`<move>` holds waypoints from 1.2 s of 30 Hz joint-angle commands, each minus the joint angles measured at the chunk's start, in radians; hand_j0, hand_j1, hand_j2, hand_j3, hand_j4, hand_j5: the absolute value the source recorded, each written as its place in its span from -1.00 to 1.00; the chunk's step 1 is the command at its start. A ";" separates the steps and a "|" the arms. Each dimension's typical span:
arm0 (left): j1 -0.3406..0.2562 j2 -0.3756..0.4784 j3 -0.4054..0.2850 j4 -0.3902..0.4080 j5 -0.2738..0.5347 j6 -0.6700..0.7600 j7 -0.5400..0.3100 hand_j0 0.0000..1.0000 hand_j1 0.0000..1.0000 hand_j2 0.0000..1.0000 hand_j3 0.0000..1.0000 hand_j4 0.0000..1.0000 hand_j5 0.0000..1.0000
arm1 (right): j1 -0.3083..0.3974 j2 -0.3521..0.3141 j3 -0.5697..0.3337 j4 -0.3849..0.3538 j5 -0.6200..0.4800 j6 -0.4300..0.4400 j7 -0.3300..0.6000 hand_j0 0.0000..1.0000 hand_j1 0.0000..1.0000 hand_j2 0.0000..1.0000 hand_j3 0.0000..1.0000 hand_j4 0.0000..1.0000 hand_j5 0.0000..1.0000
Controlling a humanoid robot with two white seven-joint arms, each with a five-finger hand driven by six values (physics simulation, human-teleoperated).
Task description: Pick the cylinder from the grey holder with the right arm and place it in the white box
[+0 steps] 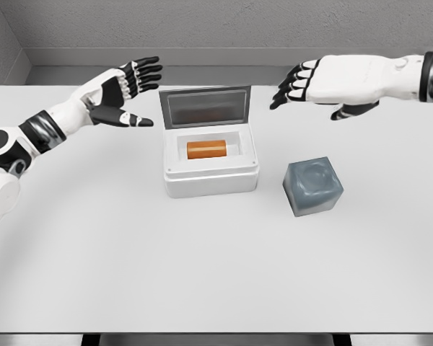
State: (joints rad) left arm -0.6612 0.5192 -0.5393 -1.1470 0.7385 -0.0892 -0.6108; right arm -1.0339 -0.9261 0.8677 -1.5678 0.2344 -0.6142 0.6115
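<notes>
already cylinder (206, 149) lying inside white box (211, 180); right hand (325, 85) open above table.

I see a white surface (202, 274) carrying two things: a white box (211, 176) with raised lid near its middle, and a grey holder (313, 187) just beside it, apart, to the right.

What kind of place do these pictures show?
Likely a simulated robot test bench, not a real room: a plain white table, bare grey walls, and only a white box and grey holder.
</notes>
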 commanded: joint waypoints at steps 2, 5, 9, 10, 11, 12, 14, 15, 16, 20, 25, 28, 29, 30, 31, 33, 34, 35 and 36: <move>-0.002 -0.016 -0.002 0.000 0.006 0.000 0.000 1.00 1.00 1.00 1.00 1.00 1.00 | 0.034 -0.123 -0.022 -0.005 -0.095 0.003 -0.001 0.99 0.99 0.99 0.99 0.99 0.99; -0.002 -0.025 -0.010 0.000 0.006 0.000 0.000 1.00 1.00 1.00 1.00 1.00 1.00 | 0.075 -0.146 -0.022 0.034 -0.207 0.003 -0.001 0.99 0.99 0.99 0.99 0.99 0.99; 0.002 -0.027 -0.010 -0.002 0.005 0.000 0.000 1.00 1.00 1.00 1.00 1.00 1.00 | 0.097 -0.146 -0.022 0.035 -0.231 0.003 -0.001 0.99 0.99 0.99 0.99 0.99 0.99; 0.005 -0.027 -0.010 -0.002 0.004 0.000 0.000 1.00 1.00 1.00 1.00 1.00 1.00 | 0.097 -0.146 -0.022 0.037 -0.231 0.003 -0.001 0.99 0.99 0.99 0.99 0.99 0.99; 0.009 -0.027 -0.010 -0.004 0.006 -0.001 0.000 1.00 1.00 1.00 1.00 1.00 1.00 | 0.097 -0.145 -0.022 0.037 -0.231 0.003 -0.001 0.99 0.99 0.99 0.99 0.99 0.99; 0.012 -0.027 -0.010 -0.007 0.004 -0.001 0.000 1.00 1.00 1.00 1.00 1.00 1.00 | 0.097 -0.145 -0.022 0.037 -0.230 0.003 -0.001 0.99 0.99 0.99 0.99 0.99 0.99; 0.017 -0.024 -0.010 -0.016 0.004 -0.004 0.000 1.00 1.00 1.00 1.00 1.00 1.00 | 0.097 -0.142 -0.022 0.037 -0.230 0.003 -0.001 0.99 0.99 0.99 0.99 0.99 0.99; 0.017 -0.021 -0.010 -0.023 0.004 -0.006 0.000 1.00 1.00 1.00 1.00 1.00 1.00 | 0.097 -0.140 -0.022 0.038 -0.230 0.003 -0.001 0.99 0.99 0.99 0.99 0.99 0.99; 0.025 -0.016 -0.008 -0.039 0.006 -0.009 0.000 1.00 1.00 1.00 1.00 1.00 1.00 | 0.097 -0.138 -0.024 0.038 -0.230 0.003 -0.001 0.99 0.99 0.99 0.99 0.99 0.99; 0.054 -0.002 -0.007 -0.108 0.006 -0.009 0.000 1.00 1.00 1.00 1.00 1.00 1.00 | 0.097 -0.135 -0.022 0.038 -0.228 0.003 -0.001 0.99 0.99 0.99 0.99 0.99 0.99; 0.063 0.028 -0.005 -0.145 0.009 -0.009 0.000 1.00 1.00 1.00 1.00 1.00 1.00 | 0.097 -0.131 -0.022 0.040 -0.224 0.003 -0.001 0.99 0.99 0.99 0.99 0.99 0.99; 0.068 0.042 -0.001 -0.154 0.012 -0.009 0.000 1.00 1.00 1.00 1.00 1.00 1.00 | 0.097 -0.131 -0.022 0.040 -0.224 0.003 -0.001 0.99 0.99 0.99 0.99 0.99 0.99; 0.066 0.053 0.002 -0.154 0.013 -0.009 0.000 1.00 1.00 1.00 1.00 1.00 1.00 | 0.097 -0.131 -0.022 0.040 -0.224 0.003 -0.001 0.99 0.99 0.99 0.99 0.99 0.99; 0.066 0.068 0.004 -0.154 0.013 -0.011 0.000 1.00 1.00 1.00 1.00 1.00 1.00 | 0.097 -0.131 -0.024 0.040 -0.225 0.003 -0.001 0.99 0.99 0.99 0.99 0.99 0.99; 0.066 0.087 0.005 -0.154 0.015 -0.011 0.000 1.00 1.00 1.00 1.00 1.00 1.00 | 0.097 -0.131 -0.024 0.040 -0.225 0.003 -0.001 0.99 0.99 0.99 0.99 0.99 0.99; 0.068 0.122 0.016 -0.154 0.024 -0.011 0.000 1.00 1.00 1.00 1.00 1.00 1.00 | 0.097 -0.131 -0.024 0.040 -0.225 0.003 -0.001 0.98 0.98 0.98 0.98 0.98 0.98; 0.068 0.159 0.016 -0.155 0.047 -0.011 0.000 1.00 1.00 1.00 1.00 1.00 1.00 | 0.097 -0.131 -0.024 0.040 -0.225 0.003 -0.001 0.99 0.99 0.99 0.99 0.99 0.99; 0.069 0.193 0.016 -0.157 0.050 -0.012 0.000 1.00 1.00 1.00 1.00 1.00 1.00 | 0.097 -0.129 -0.024 0.040 -0.225 0.003 -0.001 0.99 0.99 0.99 0.99 0.99 0.99; 0.075 0.226 0.021 -0.157 0.052 -0.020 0.000 1.00 1.00 1.00 1.00 1.00 1.00 | 0.097 -0.129 -0.024 0.040 -0.225 0.003 -0.001 0.99 0.99 0.99 0.99 0.99 0.99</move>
State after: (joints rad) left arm -0.5814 0.6865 -0.5244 -1.3014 0.7715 -0.1060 -0.6109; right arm -0.9373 -1.0553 0.8447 -1.5278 0.0152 -0.6137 0.6113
